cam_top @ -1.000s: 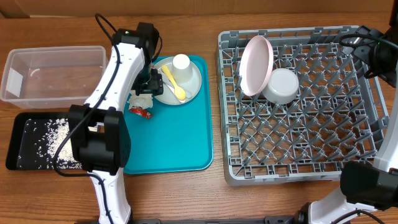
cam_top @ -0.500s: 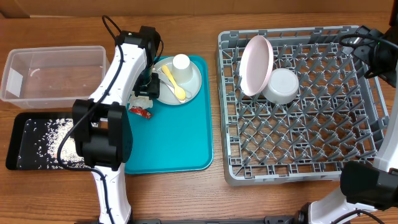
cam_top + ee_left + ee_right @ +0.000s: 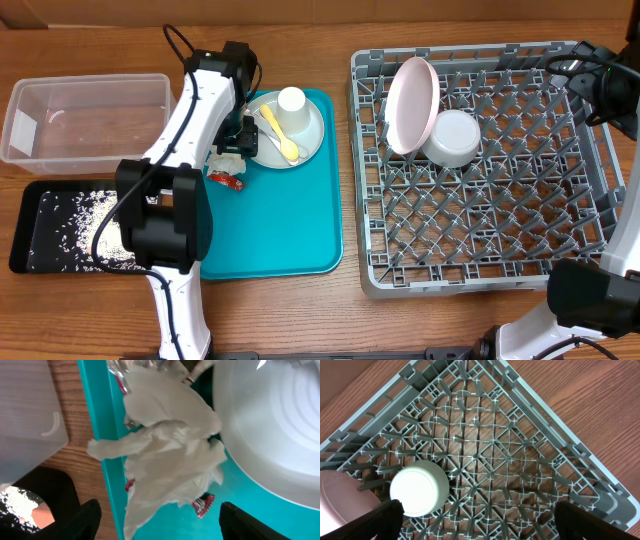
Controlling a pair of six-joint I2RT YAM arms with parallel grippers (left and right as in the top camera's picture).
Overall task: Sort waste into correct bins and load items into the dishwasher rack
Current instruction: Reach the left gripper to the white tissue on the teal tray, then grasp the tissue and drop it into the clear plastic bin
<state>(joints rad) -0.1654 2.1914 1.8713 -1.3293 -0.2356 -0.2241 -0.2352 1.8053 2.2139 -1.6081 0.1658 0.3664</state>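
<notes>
A crumpled white napkin (image 3: pixel 170 450) lies over the left rim of the teal tray (image 3: pixel 240 510), with silver foil (image 3: pixel 145 365) above it and a red packet (image 3: pixel 202 505) poking out beneath. My left gripper (image 3: pixel 160 525) hangs open just above the napkin, a finger on each side, and holds nothing. In the overhead view the left gripper (image 3: pixel 232 138) sits beside the grey-green plate (image 3: pixel 305 135), which carries a white cup (image 3: pixel 291 100) and a yellow spoon (image 3: pixel 281 135). The rack (image 3: pixel 480 240) holds the pink plate (image 3: pixel 411 105) and the white bowl (image 3: pixel 453 138). My right gripper (image 3: pixel 480 525) is open over the rack's corner.
The clear tub (image 3: pixel 85 118) stands at the far left. In front of it is the black tray (image 3: pixel 30 235), scattered with rice (image 3: pixel 90 215). The left arm reaches in from the front edge, its base out of view.
The left arm shifted slightly right towards the plate, then held still. The right arm and the dishes in the rack have not moved.
</notes>
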